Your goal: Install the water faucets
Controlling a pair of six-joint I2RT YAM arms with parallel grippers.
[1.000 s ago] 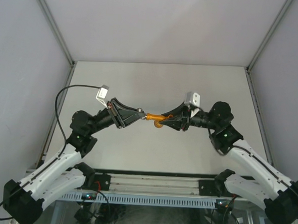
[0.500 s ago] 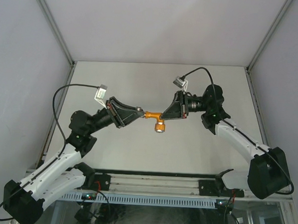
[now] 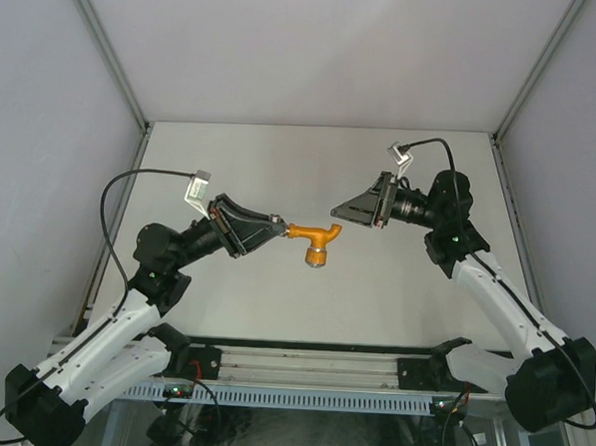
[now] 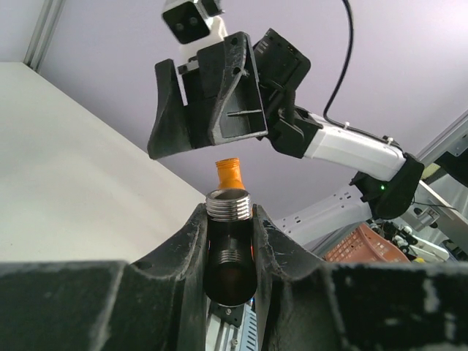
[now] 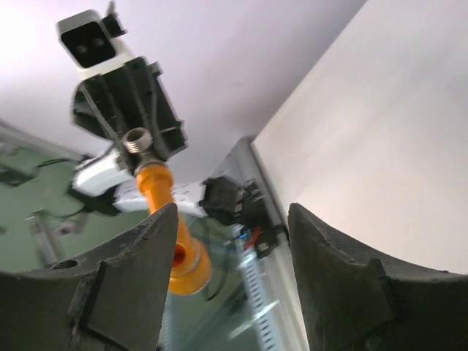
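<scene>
Closest in, past the aluminium rail (image 3: 300, 368) that carries both bases, the left gripper (image 3: 275, 225) hangs above the white tabletop (image 3: 281, 162). Its fingers are pressed tight on a short grey threaded metal fitting (image 4: 228, 208), and its wrist view shows the threaded collar pinched between the two black pads. Out of the fitting's far end sticks the small orange-yellow plastic tap (image 3: 310, 233) with its bent spout and round knob. It is held level in mid-air between the two arms, knob pointing down toward the near edge, touching nothing but the fitting. Farther back and to the right, the right gripper (image 3: 337, 212) stands just clear of the tap's tip, its fingers spread with nothing between them — its own camera looks through the gap at the tap and the fitting beyond. That is the change: a second ago those fingers were clamped on the tap, and half a second ago the wrist had rolled over while still holding it. Now they have let go and drawn back a little, while the left grip has not altered. I read this as the end of one screwing turn, leaving the right arm free to roll back and retake the tap. The tap staying put unsupported suggests the threads have caught — how deeply it is seated cannot be told.
</scene>
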